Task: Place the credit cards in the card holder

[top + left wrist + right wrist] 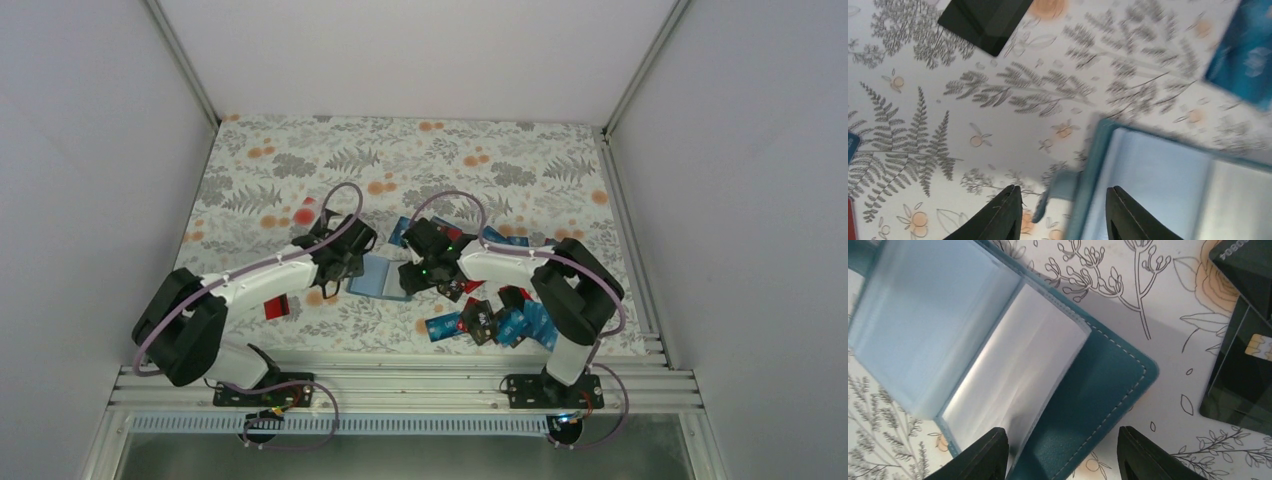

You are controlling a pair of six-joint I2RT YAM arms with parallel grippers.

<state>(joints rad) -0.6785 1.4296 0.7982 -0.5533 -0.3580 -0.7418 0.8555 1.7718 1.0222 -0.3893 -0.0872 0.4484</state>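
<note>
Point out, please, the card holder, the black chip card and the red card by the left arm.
card holder (pixel 1018 370), right wrist view, clear inner sleeves.
black chip card (pixel 1240 385), right wrist view, dark face below chip.
red card (pixel 277 308), top external view, visible red face.

One card holder (pixel 383 277). Two grippers: left gripper (pixel 1064 190), right gripper (pixel 1063 432). Credit cards (pixel 500 322): roughly ten, overlap in the heap preventing an exact count.
</note>
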